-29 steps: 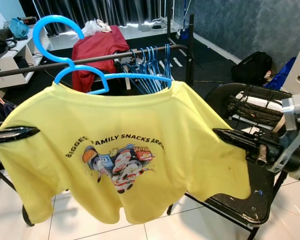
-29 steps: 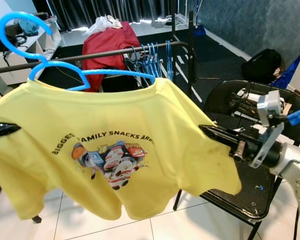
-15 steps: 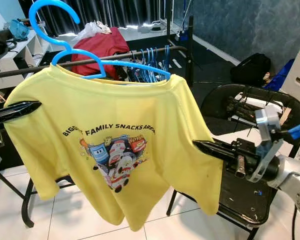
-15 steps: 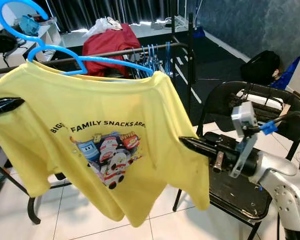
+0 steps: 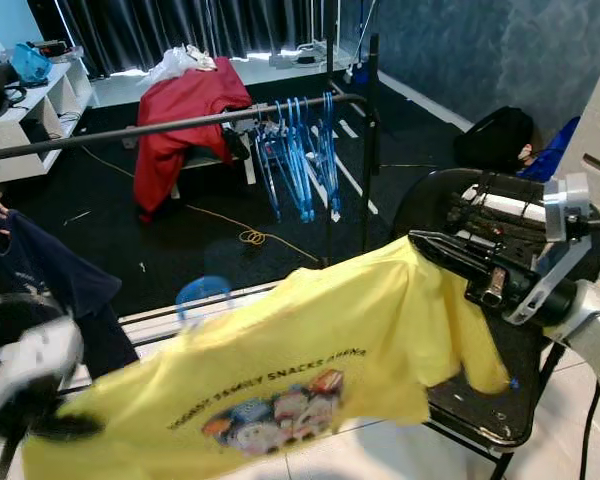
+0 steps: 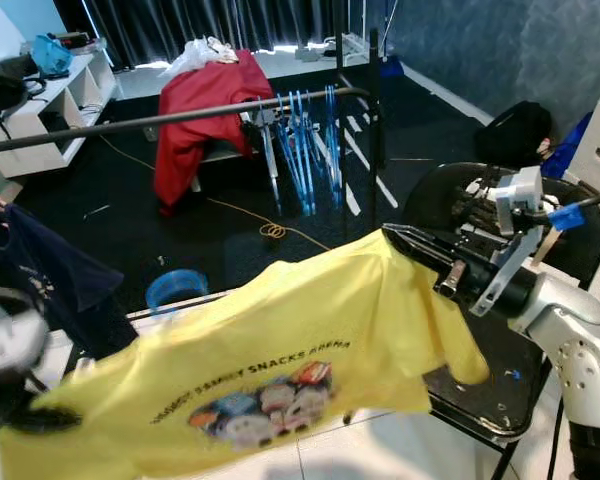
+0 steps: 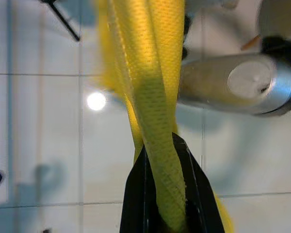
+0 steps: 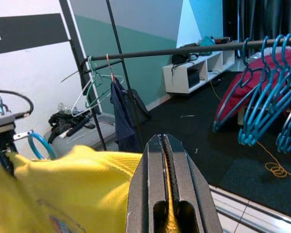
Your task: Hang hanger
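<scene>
A yellow printed T-shirt (image 5: 280, 360) is stretched in a slant between my two grippers, below and in front of the black clothes rail (image 5: 180, 124). The blue hanger's hook (image 5: 202, 295) peeks above the shirt's upper edge; the rest of the hanger is hidden inside the shirt. My left gripper (image 7: 160, 145) is low at the left, blurred in the eye views, shut on the yellow fabric. My right gripper (image 5: 427, 245) is higher at the right, shut on the shirt's other side.
Several blue hangers (image 5: 300, 150) hang on the rail, and a red garment (image 5: 185, 110) lies over a seat behind it. A black folding chair (image 5: 480, 400) stands under my right arm. A dark blue garment (image 5: 40, 290) hangs at the left. White shelves (image 5: 25, 120) stand at the back left.
The shirt and hanger have come down from rail height. My left gripper dropped low to the left, so the shirt now slants. The hanger hook sits well below the rail.
</scene>
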Tool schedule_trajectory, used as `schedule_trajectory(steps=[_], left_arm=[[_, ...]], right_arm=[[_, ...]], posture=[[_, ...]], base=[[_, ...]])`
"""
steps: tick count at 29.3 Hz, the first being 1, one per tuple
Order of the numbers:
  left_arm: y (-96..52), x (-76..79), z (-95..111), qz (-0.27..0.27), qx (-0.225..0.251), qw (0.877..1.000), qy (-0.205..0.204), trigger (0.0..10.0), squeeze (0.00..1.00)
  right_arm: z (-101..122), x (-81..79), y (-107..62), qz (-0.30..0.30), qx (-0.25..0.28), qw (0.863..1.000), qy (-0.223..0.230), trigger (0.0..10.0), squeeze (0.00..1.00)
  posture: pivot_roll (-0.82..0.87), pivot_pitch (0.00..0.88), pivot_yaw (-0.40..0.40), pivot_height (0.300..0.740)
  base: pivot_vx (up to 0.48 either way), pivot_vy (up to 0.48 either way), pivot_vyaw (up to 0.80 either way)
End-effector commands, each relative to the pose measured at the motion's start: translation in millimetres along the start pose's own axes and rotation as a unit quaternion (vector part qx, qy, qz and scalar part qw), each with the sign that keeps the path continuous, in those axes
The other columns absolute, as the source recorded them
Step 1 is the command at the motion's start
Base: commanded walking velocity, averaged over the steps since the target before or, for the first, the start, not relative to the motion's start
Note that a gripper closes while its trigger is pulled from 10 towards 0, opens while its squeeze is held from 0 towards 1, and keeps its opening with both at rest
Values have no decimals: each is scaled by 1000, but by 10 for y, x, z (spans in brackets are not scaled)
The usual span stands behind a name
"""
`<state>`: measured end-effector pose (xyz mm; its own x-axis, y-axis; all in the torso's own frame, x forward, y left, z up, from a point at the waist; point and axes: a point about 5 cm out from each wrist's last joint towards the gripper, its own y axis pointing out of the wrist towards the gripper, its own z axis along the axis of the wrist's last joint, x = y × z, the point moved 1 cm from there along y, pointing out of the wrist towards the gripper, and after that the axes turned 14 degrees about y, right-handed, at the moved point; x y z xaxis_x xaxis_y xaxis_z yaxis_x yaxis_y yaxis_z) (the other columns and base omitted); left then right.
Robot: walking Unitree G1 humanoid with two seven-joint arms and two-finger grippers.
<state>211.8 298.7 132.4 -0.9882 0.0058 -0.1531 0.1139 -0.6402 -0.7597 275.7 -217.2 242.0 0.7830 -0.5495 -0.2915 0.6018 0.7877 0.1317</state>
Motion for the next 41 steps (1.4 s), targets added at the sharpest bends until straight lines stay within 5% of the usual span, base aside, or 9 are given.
schedule_trajectory(steps=[1, 13, 25, 30, 35, 36, 39, 40, 41], left_arm=[[-100, -72, -88, 31, -51, 998, 0, 10000, 0], [-664, -544, 139, 258, 37, 965, 19, 10000, 0], [-1047, -380, 323, 217, 110, 970, 22, 10000, 0], [-1192, -524, 1048, 255, 378, 883, 111, 10000, 0], [-1109, -654, 1219, 302, 417, 849, 120, 10000, 0], [-999, -712, 1315, 319, 438, 832, 120, 10000, 0], [-886, -741, 1375, 321, 454, 823, 116, 10000, 0], [-738, -754, 1403, 312, 457, 826, 111, 10000, 0], [-626, -752, 1405, 299, 453, 833, 106, 10000, 0]], right_arm=[[102, -1, -35, -7, 23, 1000, -20, 0, 0], [-17, 44, -102, -32, -6, 999, -18, 0, 0], [-79, 118, -198, -61, -20, 998, -17, 0, 0], [-261, 166, -173, -81, -35, 996, -1, 0, 0], [-380, 111, -88, -70, -58, 996, -2, 0, 0], [-460, 108, -16, -77, -66, 995, 2, 9098, 0], [-500, 101, 48, -79, -62, 995, 9, 10000, 0], [-501, 56, 108, -65, -56, 996, 20, 10000, 1000], [-484, 6, 139, -48, -51, 997, 27, 10000, 1000]], posture=[[-123, 0, 83, 736], [-127, 0, 89, 736], [-122, 3, 94, 736], [-126, 4, 96, 736], [-126, 4, 96, 736], [-127, 2, 94, 736], [-125, 2, 90, 736], [-126, 0, 89, 736], [-128, 1, 89, 736]], base=[[0, 0, 0], [0, 0, 0], [0, 0, 0], [0, 0, 0], [0, 0, 0], [0, 0, 0], [0, 0, 0], [0, 0, 0], [0, 0, 0]])
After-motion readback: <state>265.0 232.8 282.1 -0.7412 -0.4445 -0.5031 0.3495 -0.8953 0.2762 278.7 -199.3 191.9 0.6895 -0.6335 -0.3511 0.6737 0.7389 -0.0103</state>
